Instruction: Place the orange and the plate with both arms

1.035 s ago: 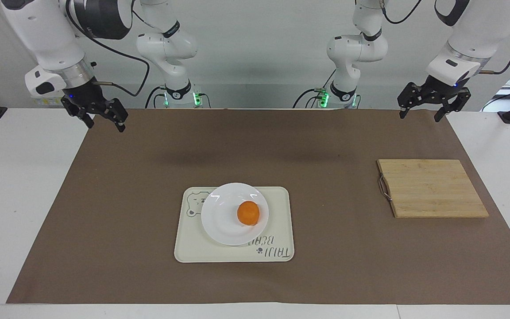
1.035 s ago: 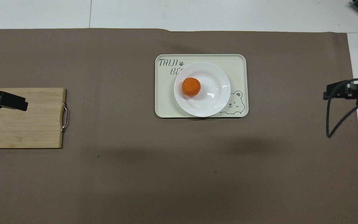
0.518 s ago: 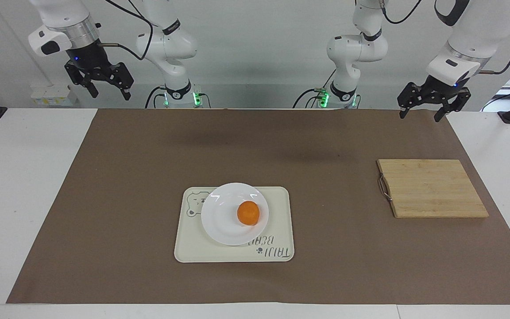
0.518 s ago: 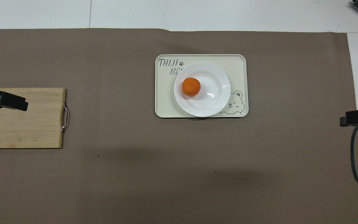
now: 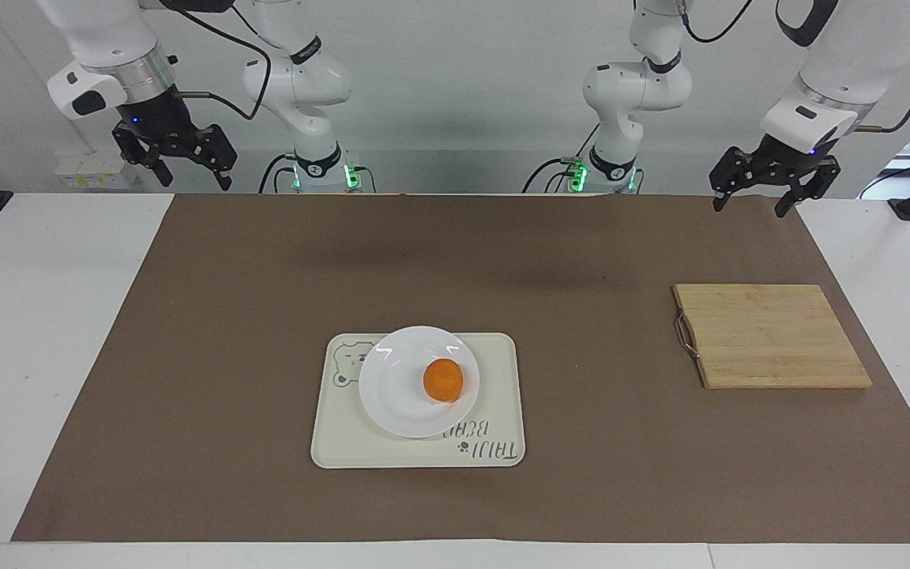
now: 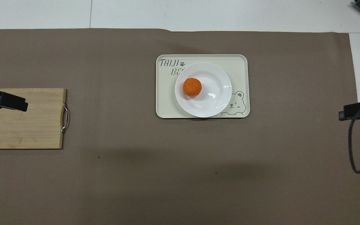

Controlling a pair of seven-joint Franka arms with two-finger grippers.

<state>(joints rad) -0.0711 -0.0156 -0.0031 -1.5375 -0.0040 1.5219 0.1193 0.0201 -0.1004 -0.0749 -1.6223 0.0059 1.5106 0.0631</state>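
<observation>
Sitting on the plate (image 5: 415, 383) at its 3 o'clock in the facing view, orange (image 5: 443, 380) looks placed; plate rests on the tray (image 5: 494, 411). Left claw (image 5: 771, 183) and right claw (image 5: 174, 154) released, empty, raised at the surface's ends. Looks essentially done.

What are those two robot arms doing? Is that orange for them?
Right now neither arm is touching anything. The orange sits on the white plate, and the plate rests on the cream bear tray in the middle of the brown mat. The left tool hangs open up in the air at the cutting board's end of the table. The right tool hangs open at the other end, holding nothing.
</observation>
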